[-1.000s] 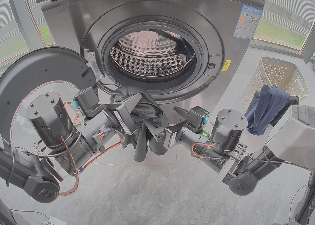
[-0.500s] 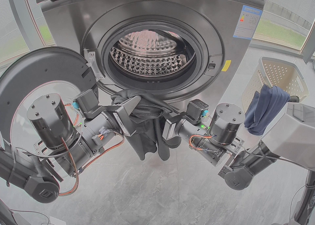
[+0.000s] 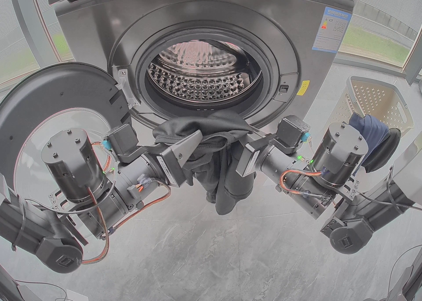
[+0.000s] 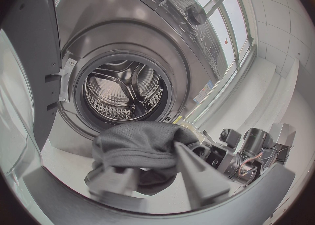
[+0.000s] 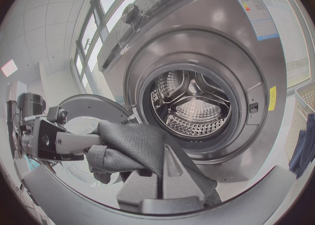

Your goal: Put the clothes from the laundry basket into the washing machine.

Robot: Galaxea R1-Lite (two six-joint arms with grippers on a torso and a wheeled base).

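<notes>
- Grey tiled floor (image 3: pixel 220 253) in a bright room with windows behind; a steel-coloured washing machine (image 3: pixel 307 34) stands ahead, its round door (image 3: pixel 57 95) swung open to the left and its drum (image 3: pixel 200 73) bare inside.
- A dark garment (image 3: pixel 220 148) hangs in the air just below the front of the door opening, stretched between the two arms, with its loose end drooping toward the floor.
- The left gripper (image 3: pixel 187 150) is letting go of a thick bunch of the cloth at one side. The right gripper (image 3: pixel 248 150) has its fingers pressed together on a fold at the other side.
- The laundry basket (image 3: pixel 382 91) stands to the right of the machine — a blue cloth (image 3: pixel 373 128) lies draped over its rim.
- Step in hand, as I judge it: carrying the first garment to the drum. It is not yet past the lip.
- The next move calls for lifting the right arm alone and pushing forward through the opening, high enough that the hanging tail clears the rim — then letting go well inside. The blue cloth remains to be fetched.
</notes>
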